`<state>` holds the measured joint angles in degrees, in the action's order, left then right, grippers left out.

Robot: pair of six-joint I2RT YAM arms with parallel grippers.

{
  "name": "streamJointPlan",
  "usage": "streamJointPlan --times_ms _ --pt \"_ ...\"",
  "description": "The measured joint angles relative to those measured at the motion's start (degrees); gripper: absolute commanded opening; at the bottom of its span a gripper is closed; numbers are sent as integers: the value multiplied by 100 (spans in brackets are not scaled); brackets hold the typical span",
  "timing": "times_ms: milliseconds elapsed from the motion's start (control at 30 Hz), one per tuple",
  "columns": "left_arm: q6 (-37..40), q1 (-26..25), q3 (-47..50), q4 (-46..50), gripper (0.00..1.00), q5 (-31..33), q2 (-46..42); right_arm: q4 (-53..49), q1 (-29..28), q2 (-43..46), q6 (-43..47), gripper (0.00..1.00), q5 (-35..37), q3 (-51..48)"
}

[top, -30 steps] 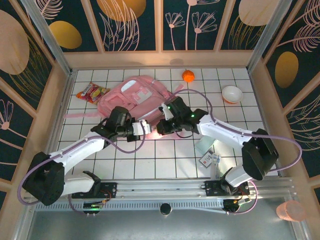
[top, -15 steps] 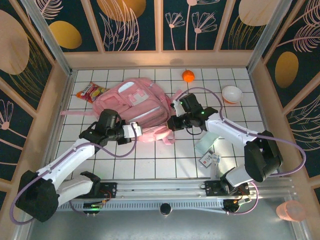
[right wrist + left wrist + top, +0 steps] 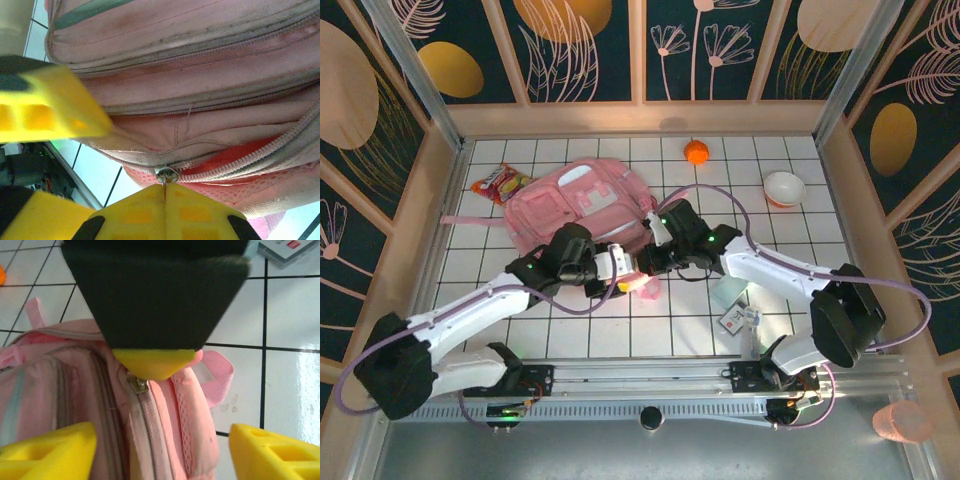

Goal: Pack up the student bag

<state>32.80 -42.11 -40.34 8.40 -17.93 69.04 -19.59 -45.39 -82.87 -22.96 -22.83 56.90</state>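
The student bag (image 3: 582,203), a big pink backpack, lies flat at the back left of the tiled table. My right gripper (image 3: 165,192) is shut on the metal zipper pull (image 3: 167,176) at the bag's near edge. Beside the pull the zipper is parted and shows a red-orange lining (image 3: 252,151). My left gripper (image 3: 160,450) stands open. Its yellow fingers (image 3: 50,450) straddle the bag's edge and zipper (image 3: 137,385) without touching. In the top view the left gripper (image 3: 623,272) and the right gripper (image 3: 646,262) meet at the bag's near right corner.
A red snack packet (image 3: 502,184) lies left of the bag. An orange ball (image 3: 696,151) and a white bowl (image 3: 784,187) sit at the back right. A teal booklet (image 3: 730,293) and a small box (image 3: 738,318) lie near the right arm.
My left gripper has opened and swung right to the bag's near right corner. The bag has settled flat. The right gripper stays shut and has barely moved.
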Motion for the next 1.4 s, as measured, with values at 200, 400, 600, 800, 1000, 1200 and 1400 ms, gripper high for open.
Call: streamJointPlan --times_ms 200,400,600,800,1000,1200,1400 --pt "-264 -63 24 -332 0 671 396 -24 46 151 -9 0 83 -33" --pt "7 -92 369 -323 0 719 -214 2 404 192 61 0 79 -181" --pt "258 214 813 267 0 501 -1261 -57 739 107 378 0 455 -223" --pt "516 444 911 986 0 472 -1880 -68 1062 -166 595 0 761 -221" --pt "505 463 951 1016 0 339 -1939 33 739 -155 614 21 0 -216" --pt "463 472 984 925 0 234 -1808 0 -52 35 568 38 -433 -105" --pt "442 472 986 817 0 184 -1792 -157 -188 -33 699 42 -343 361"
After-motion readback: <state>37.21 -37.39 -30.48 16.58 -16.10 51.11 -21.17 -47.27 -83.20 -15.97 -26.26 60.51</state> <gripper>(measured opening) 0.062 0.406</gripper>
